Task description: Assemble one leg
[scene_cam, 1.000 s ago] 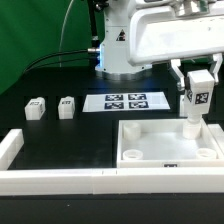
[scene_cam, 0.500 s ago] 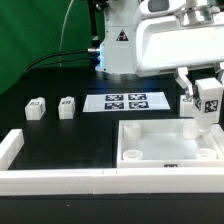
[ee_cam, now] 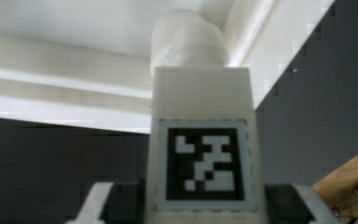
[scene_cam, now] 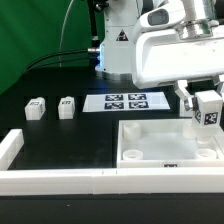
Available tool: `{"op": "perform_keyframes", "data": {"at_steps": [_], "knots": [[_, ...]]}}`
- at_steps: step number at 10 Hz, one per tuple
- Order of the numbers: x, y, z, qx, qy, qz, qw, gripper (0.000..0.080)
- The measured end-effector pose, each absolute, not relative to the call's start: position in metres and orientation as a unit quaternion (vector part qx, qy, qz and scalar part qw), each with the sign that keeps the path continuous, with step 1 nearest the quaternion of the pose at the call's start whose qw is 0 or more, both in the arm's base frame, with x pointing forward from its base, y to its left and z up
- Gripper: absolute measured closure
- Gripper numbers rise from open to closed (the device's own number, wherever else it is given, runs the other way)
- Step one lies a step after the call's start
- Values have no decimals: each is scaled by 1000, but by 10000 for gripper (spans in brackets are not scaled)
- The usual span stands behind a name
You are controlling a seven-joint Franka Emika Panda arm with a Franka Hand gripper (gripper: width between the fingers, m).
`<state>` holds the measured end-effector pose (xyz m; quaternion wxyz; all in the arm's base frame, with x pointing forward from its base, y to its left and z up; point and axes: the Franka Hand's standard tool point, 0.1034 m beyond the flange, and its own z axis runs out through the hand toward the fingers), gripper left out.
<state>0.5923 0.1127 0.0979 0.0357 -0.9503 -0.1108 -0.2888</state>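
Note:
My gripper (scene_cam: 207, 108) is shut on a white leg (scene_cam: 209, 112) with a black-and-white tag, held upright over the near right corner of the large white tray (scene_cam: 150, 152). In the wrist view the leg (ee_cam: 202, 110) fills the middle, tag facing the camera, with the gripper (ee_cam: 202, 212) clamped on its near end and a finger (ee_cam: 115, 204) on either side. Two more legs, one (scene_cam: 36, 108) and another (scene_cam: 67, 106), lie on the black table at the exterior view's left. The held leg's lower end is hard to make out.
The marker board (scene_cam: 125, 101) lies behind the tray near the robot base (scene_cam: 118, 50). A long white L-shaped wall (scene_cam: 60, 180) runs along the table's front edge and up the left side. A green backdrop stands behind.
The gripper with the leg has moved toward the exterior view's right, from over the tray's far right corner hole to near the tray's right edge. The other legs have not moved.

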Motion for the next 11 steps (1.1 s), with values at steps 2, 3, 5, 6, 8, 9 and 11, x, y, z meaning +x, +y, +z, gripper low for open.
{"op": "perform_keyframes", "data": {"at_steps": [2, 3, 5, 6, 8, 9, 11], "knots": [[592, 112, 97, -950, -112, -288, 35, 506], [592, 112, 96, -951, -113, -287, 35, 506], [595, 113, 98, -951, -115, -285, 34, 506], [599, 112, 99, -951, -118, -285, 34, 506], [604, 110, 98, -950, -121, -286, 32, 506], [604, 109, 97, -948, -120, -294, 31, 506], [603, 109, 95, -947, -119, -296, 31, 506]]}}
